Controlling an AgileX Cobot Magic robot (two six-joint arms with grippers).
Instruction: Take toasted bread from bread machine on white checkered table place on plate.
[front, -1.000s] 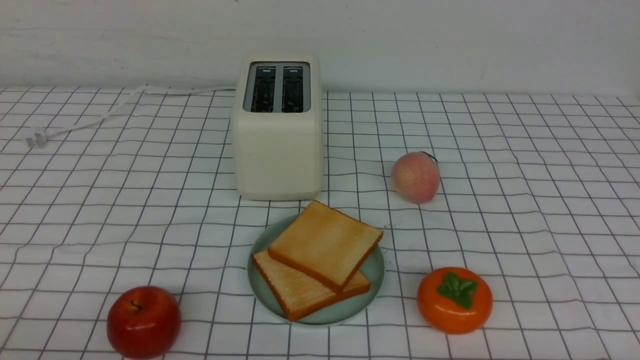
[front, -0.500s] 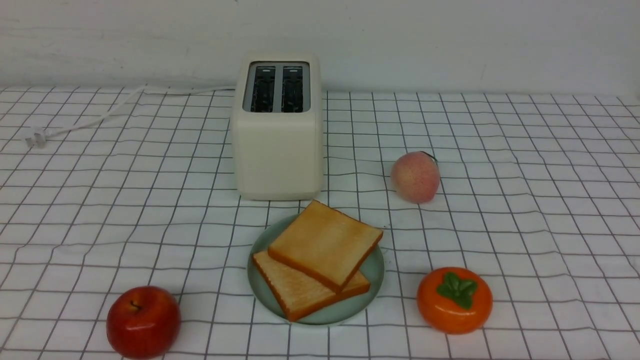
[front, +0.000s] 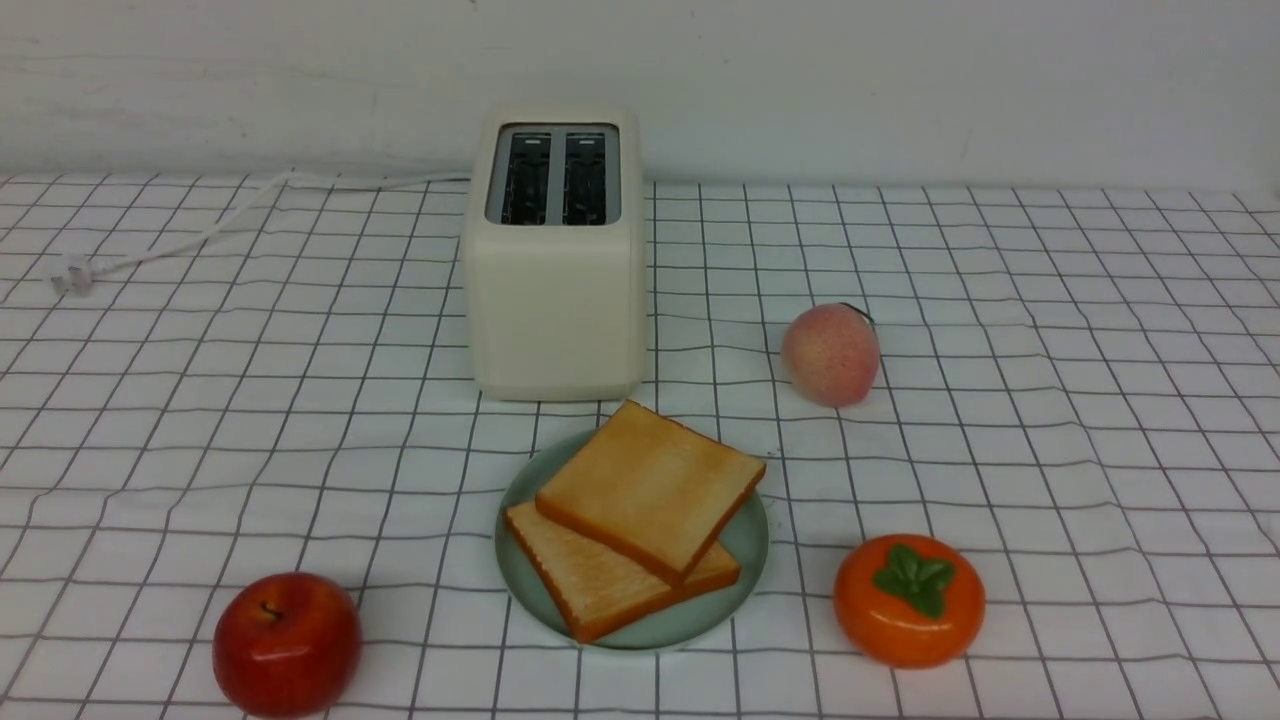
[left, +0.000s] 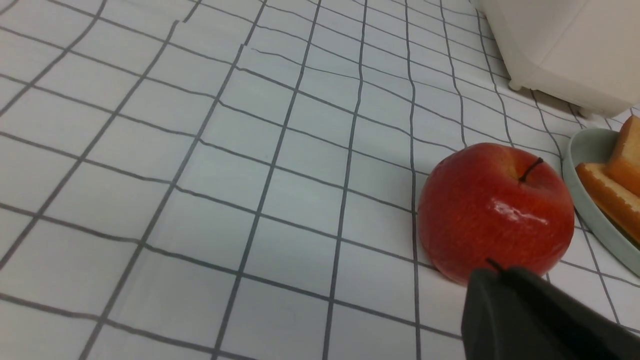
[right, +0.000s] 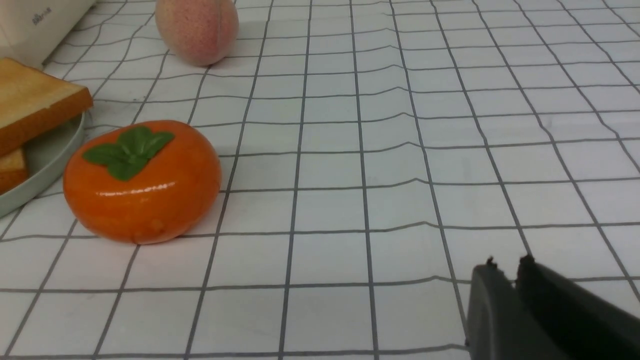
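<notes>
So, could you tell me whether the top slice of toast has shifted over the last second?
No. The top slice lies at the same angle across the lower slice, its far corner the same gap from the toaster.

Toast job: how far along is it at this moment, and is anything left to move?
Done: both slices of toasted bread lie stacked on the plate, and the bread machine shows two empty slots. In hand: nothing. The left claw is shut beside the apple; the right claw, jaws barely parted, holds nothing above the bare white checkered table. Left: no bread remains to move.
</notes>
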